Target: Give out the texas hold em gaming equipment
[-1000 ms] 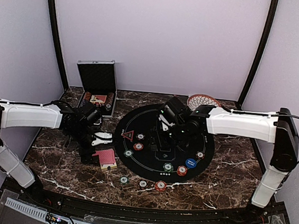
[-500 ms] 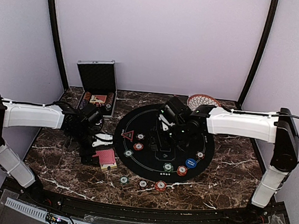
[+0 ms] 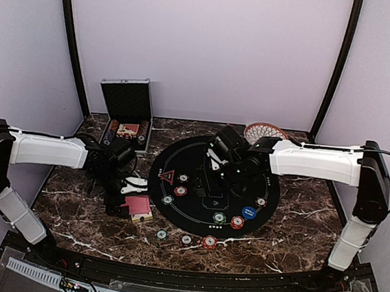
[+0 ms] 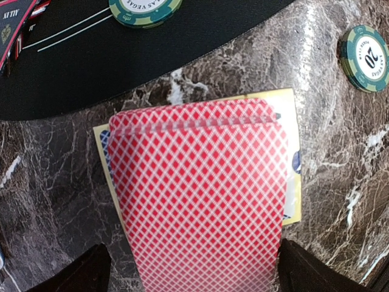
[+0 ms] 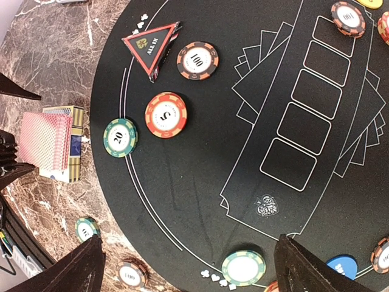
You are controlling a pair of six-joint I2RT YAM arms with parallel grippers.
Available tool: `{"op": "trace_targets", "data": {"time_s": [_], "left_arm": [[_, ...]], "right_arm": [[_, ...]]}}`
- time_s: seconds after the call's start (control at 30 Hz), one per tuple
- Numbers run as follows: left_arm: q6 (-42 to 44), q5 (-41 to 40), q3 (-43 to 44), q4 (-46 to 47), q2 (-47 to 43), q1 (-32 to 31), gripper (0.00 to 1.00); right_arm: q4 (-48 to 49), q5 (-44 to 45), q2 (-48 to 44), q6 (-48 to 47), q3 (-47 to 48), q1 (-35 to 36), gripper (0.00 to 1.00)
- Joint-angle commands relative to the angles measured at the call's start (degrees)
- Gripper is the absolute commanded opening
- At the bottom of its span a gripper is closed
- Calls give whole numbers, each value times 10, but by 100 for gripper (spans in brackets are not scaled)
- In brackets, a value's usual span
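Observation:
A stack of red-backed playing cards [image 4: 197,201] lies on a yellow card box [image 4: 293,152] on the marble, just left of the black mat. My left gripper [image 4: 197,277] is open, one finger on each side of the cards without touching them. The cards [image 3: 137,205] and left gripper [image 3: 125,196] also show from above. My right gripper [image 5: 194,267] hangs open over the mat with nothing between its fingers. The red-edged triangle marker [image 5: 152,45], a 100 chip [image 5: 197,59], a red 5 chip [image 5: 166,114] and a green 20 chip [image 5: 120,137] lie on the mat's left part.
The round black mat [image 3: 194,153] covers the table's middle. More chips sit near its front right [image 3: 249,212] and three on the marble in front [image 3: 186,240]. An open silver case [image 3: 128,108] stands back left. A woven dish [image 3: 264,133] is behind the right arm.
My left gripper has shifted slightly toward the near edge, settling more squarely over the cards. The right arm and the chips have not moved.

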Motion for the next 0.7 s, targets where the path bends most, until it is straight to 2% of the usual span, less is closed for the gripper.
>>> {"op": "trace_targets", "data": {"time_s": [0.0, 0.67], "left_arm": [[11, -3, -13, 2, 3, -3, 99], [22, -4, -35, 63, 21, -2, 99]], "right_arm": [[17, -5, -18, -5, -8, -3, 99], [81, -84, -6, 24, -60, -14, 99]]}}
